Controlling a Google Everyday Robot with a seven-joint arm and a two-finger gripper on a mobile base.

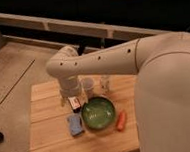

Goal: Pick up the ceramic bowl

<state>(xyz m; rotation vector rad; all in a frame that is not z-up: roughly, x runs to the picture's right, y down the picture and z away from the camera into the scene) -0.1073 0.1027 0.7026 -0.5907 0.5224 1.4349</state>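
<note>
The ceramic bowl (98, 114) is round, shallow and glossy green. It sits upright on the wooden table (49, 139), right of the table's middle. My white arm reaches in from the right and bends down over the table's back part. My gripper (74, 102) hangs at the end of the arm, just left of the bowl's back rim and well above the table. It holds nothing that I can see.
A small whitish cup (88, 86) and a clear glass (105, 83) stand behind the bowl. A blue sponge (75, 125) lies left of the bowl and an orange carrot (121, 120) lies to its right. My body covers the table's right side.
</note>
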